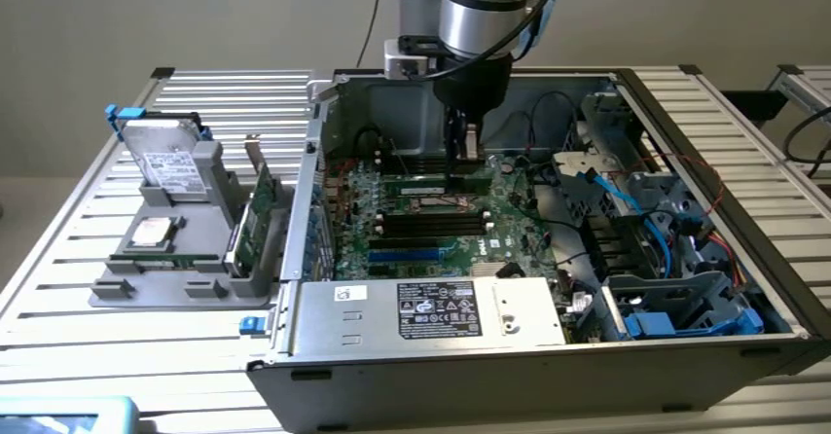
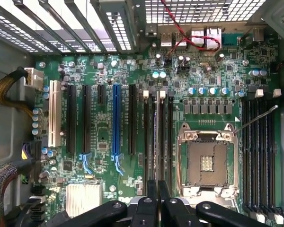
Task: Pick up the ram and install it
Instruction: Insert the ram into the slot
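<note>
- Exterior view: my tool (image 1: 462,152) reaches straight down into the open computer case (image 1: 311,191) on the worktop (image 1: 130,356). It is pinched narrow on the top edge of the ram (image 1: 442,183), which lies lengthwise over the motherboard's memory slots.
- I judge the step in hand to be lowering and lining up the stick above the slots. The stick is not yet home.
- Room: the case wall is at the exterior view's left and the blue cables (image 1: 624,196) at its right, both apart from the arm. The parts tray (image 1: 156,278) sits outside the case.
- Wrist view: the ram (image 2: 159,142) runs edge-on out from the tool (image 2: 158,201), in the slot bank between the processor socket (image 2: 206,161) and the blue card slot (image 2: 116,120).
- Seating calls, I reckon, for a square, straight press. Neighbouring slots lie just beside the stick, so there is little sideways slack.
</note>
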`<state>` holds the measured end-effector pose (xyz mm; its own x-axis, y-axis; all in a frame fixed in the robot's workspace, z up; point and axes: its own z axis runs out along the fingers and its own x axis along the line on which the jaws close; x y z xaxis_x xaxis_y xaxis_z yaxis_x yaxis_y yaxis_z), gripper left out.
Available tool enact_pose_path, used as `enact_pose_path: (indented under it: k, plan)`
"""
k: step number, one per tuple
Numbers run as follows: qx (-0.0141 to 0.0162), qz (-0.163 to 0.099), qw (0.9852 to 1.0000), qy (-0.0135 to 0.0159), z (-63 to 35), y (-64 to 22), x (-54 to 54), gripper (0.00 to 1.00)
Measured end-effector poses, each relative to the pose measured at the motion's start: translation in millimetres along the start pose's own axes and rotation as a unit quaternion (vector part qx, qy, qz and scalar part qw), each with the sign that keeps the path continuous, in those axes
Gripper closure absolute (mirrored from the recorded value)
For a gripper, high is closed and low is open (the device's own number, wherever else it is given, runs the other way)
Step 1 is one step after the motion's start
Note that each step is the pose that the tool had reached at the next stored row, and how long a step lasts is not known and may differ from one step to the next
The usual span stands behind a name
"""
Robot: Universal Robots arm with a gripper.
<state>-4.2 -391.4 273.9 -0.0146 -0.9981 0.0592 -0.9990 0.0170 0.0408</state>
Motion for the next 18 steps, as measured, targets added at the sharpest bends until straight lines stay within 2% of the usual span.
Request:
enact_pose_path:
  k: [10,18]
  plan:
    - [0.0000,0.000,1.0000,0.0004,14.1,-0.5,2.8,0.87]
    - [0.0000,0.000,1.0000,0.0041,26.2,-0.9,2.5,0.87]
